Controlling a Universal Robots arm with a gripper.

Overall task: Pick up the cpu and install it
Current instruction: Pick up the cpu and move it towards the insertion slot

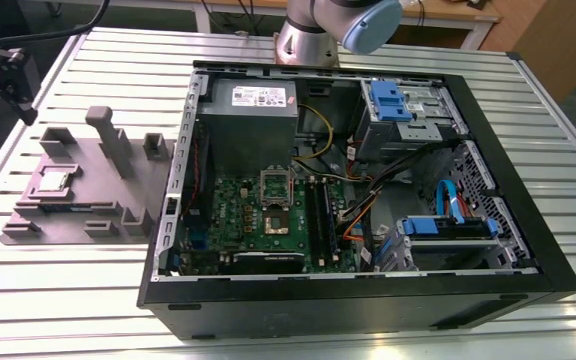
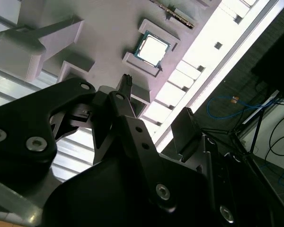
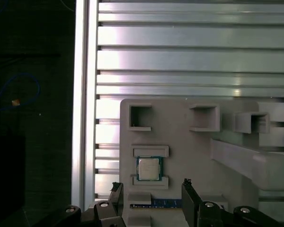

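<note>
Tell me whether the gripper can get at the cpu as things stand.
Probably yes. The cpu lies uncovered in its seat on the grey holder, and in the first wrist view the gripper hangs open nearby with nothing between them.

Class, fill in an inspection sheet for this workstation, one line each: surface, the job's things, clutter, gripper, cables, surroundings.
Surface: slatted metal table, carrying a grey parts fixture and an open computer case.
Job's things: cpu lying flat in its fixture pocket; motherboard socket inside the case looks uncovered.
Clutter: nothing seen.
Gripper: gripper open, poised over the cpu, holding nothing.
Cables: yellow, orange and blue leads inside the case; a blue cable lying off the table.
Surroundings: wooden furniture behind the arm's base.
</note>
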